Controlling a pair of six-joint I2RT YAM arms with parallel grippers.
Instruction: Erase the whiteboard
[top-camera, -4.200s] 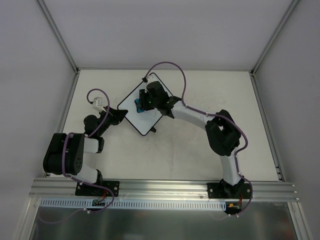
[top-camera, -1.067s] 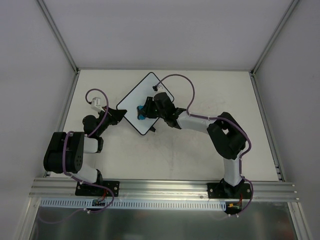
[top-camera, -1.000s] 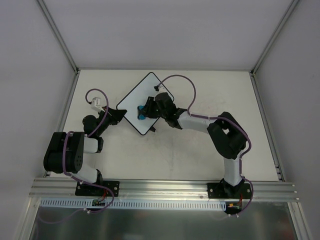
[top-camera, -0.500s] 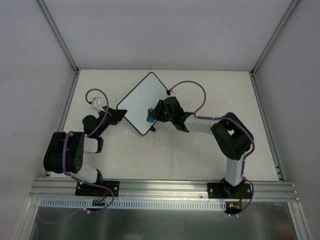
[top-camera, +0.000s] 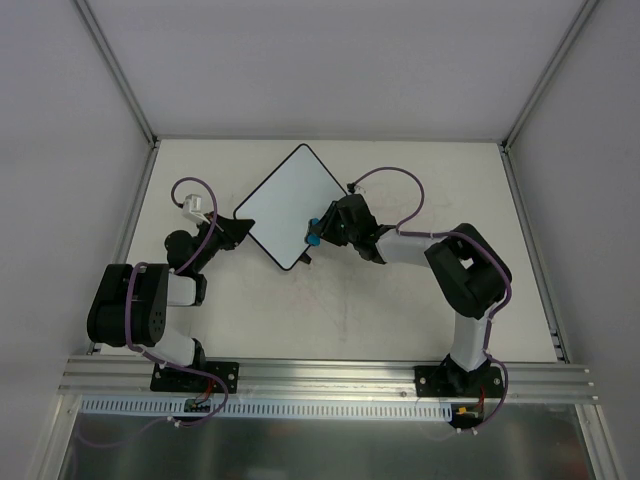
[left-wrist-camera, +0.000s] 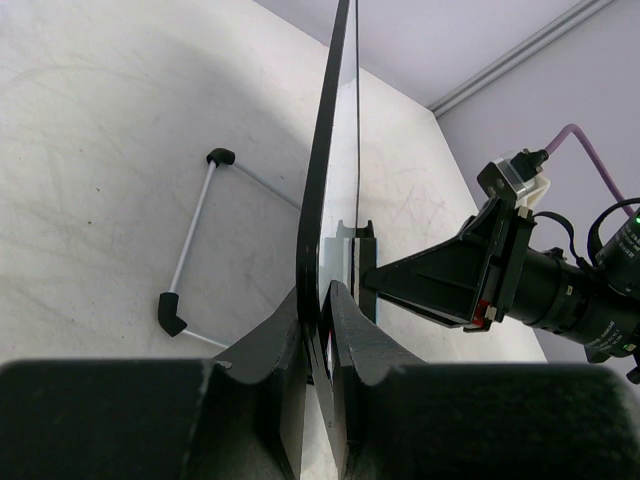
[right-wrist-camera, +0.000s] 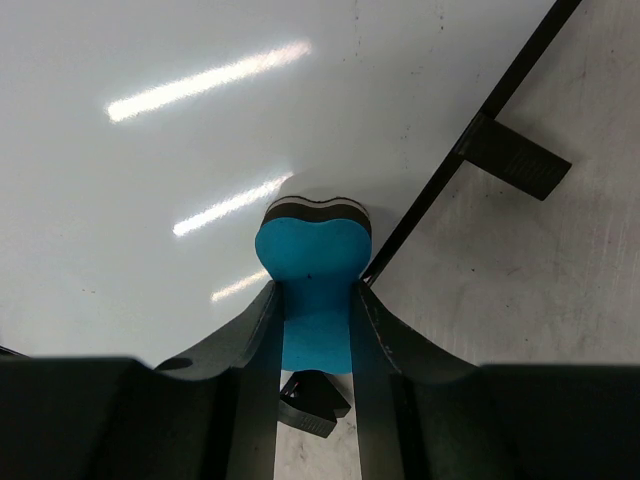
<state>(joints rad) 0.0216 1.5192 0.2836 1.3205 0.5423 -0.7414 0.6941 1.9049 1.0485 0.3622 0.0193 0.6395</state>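
Note:
The whiteboard (top-camera: 287, 203) lies as a diamond on the table, its face plain white with no marks I can see. My left gripper (top-camera: 243, 229) is shut on its left corner. In the left wrist view the whiteboard (left-wrist-camera: 336, 150) runs edge-on between the closed fingers of that gripper (left-wrist-camera: 325, 298). My right gripper (top-camera: 322, 232) is shut on a small blue eraser (top-camera: 313, 233) at the board's near-right edge. The right wrist view shows this eraser (right-wrist-camera: 312, 268) pressed dark-pad-first against the whiteboard (right-wrist-camera: 180, 110) beside its black rim, clamped in the right gripper (right-wrist-camera: 312, 300).
A black tab (right-wrist-camera: 515, 160) sticks out from the board's rim over the white table (right-wrist-camera: 540, 300). A thin white rod with black end caps (left-wrist-camera: 195, 232) lies behind the board. Metal frame rails (top-camera: 115, 70) and grey walls close in the table.
My right gripper has slid the eraser from the middle of the board to its near-right edge. The board and my left gripper have stayed put.

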